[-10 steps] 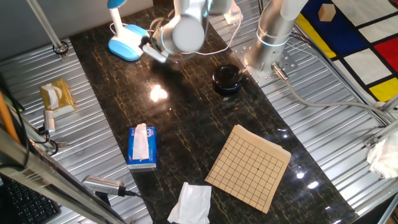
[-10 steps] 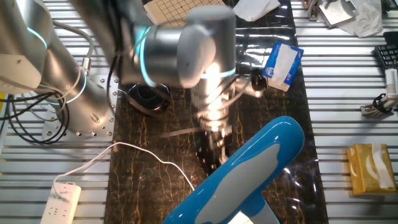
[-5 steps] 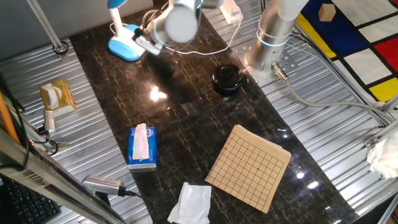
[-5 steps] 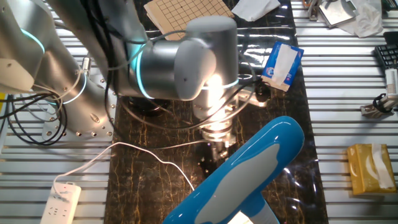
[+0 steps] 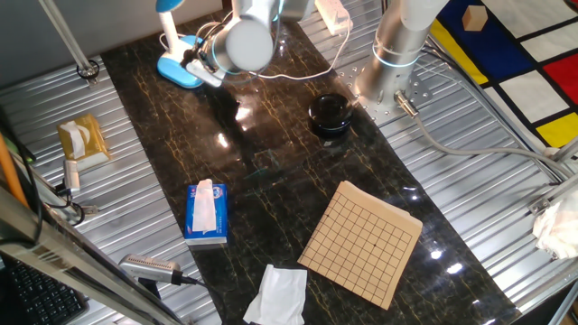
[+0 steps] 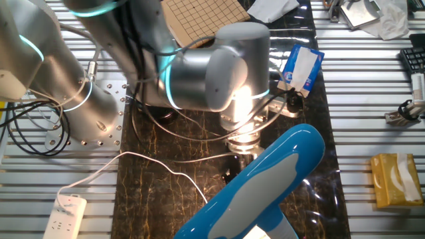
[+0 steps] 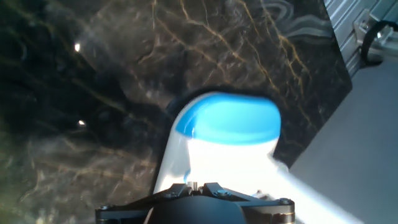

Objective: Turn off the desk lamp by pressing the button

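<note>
The desk lamp stands at the far left corner of the dark marble table. Its rounded light-blue base [image 5: 177, 69] and slim neck show in one fixed view. Its blue head [image 6: 265, 186] fills the foreground of the other fixed view. My gripper [image 5: 192, 69] is right at the base, on its near-right side. In the hand view the base [image 7: 227, 122] lies just ahead of my gripper [image 7: 198, 185], and its white part nearer the gripper [image 7: 214, 163] is glaringly bright. The button does not show. The fingertips are hidden by the hand body and by the lamp head.
A black round pot [image 5: 329, 114] stands mid-table near the arm's mount. A blue-and-white tissue pack [image 5: 206, 213], a go board [image 5: 361, 244] and a white cloth [image 5: 275, 294] lie at the near end. A thin white cable [image 6: 153, 162] runs to a power strip [image 6: 65, 217].
My arm has moved left across the table, bringing the gripper up to the lamp base. The bright glare on the table has shrunk and shifted.
</note>
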